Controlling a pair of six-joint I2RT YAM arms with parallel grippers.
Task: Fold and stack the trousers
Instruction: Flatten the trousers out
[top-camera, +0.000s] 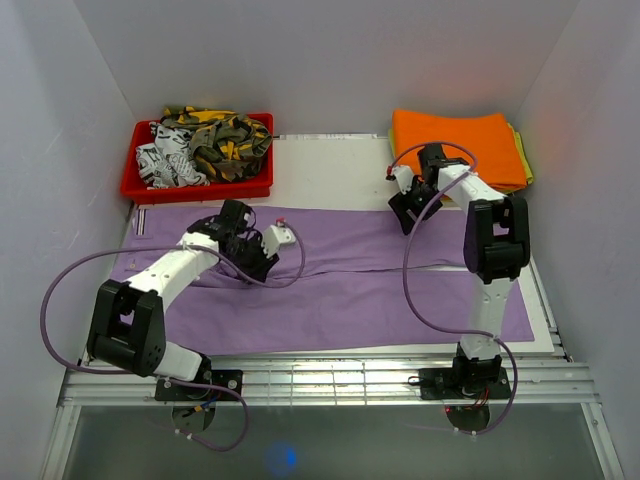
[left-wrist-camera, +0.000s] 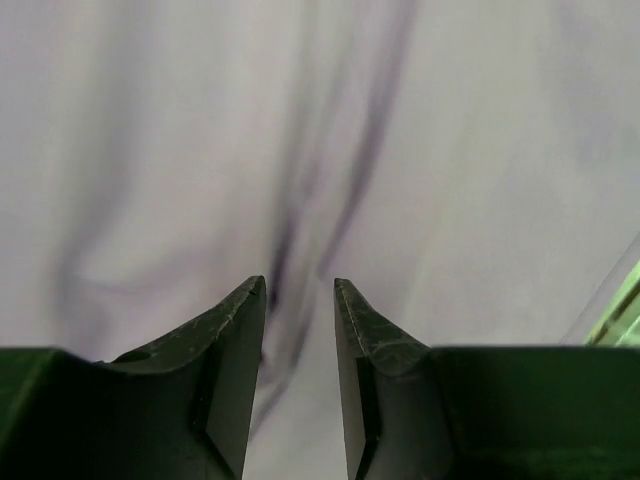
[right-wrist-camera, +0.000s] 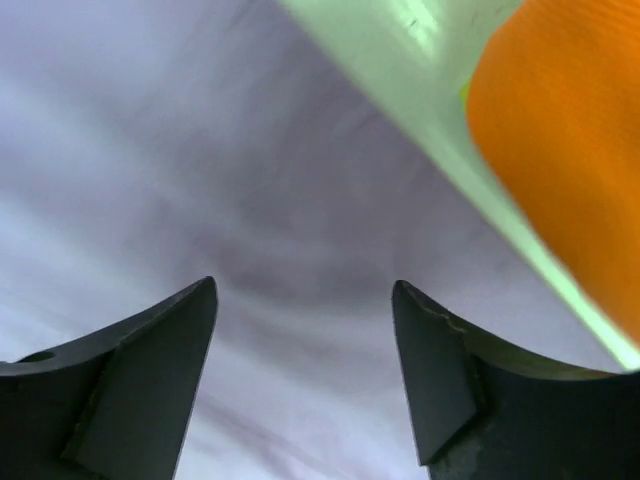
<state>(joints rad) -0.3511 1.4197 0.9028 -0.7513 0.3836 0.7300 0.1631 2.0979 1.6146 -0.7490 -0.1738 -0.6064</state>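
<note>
The lilac-purple trousers (top-camera: 360, 290) lie spread flat across the table, legs running left to right. My left gripper (top-camera: 258, 258) is low over their left part. In the left wrist view the left gripper (left-wrist-camera: 300, 285) is open by a narrow gap, and a dark crease of the trousers (left-wrist-camera: 480, 150) runs into that gap. My right gripper (top-camera: 405, 218) is over the trousers' far edge at the right. In the right wrist view the right gripper (right-wrist-camera: 305, 285) is wide open and empty just above the trousers (right-wrist-camera: 200, 150).
A red bin (top-camera: 135, 185) of camouflage and black-and-white garments (top-camera: 205, 145) stands at the back left. A folded orange cloth (top-camera: 455, 140) on a yellow-green one (top-camera: 522, 150) lies at the back right, close to my right gripper; the orange cloth (right-wrist-camera: 570, 150) also shows in the right wrist view.
</note>
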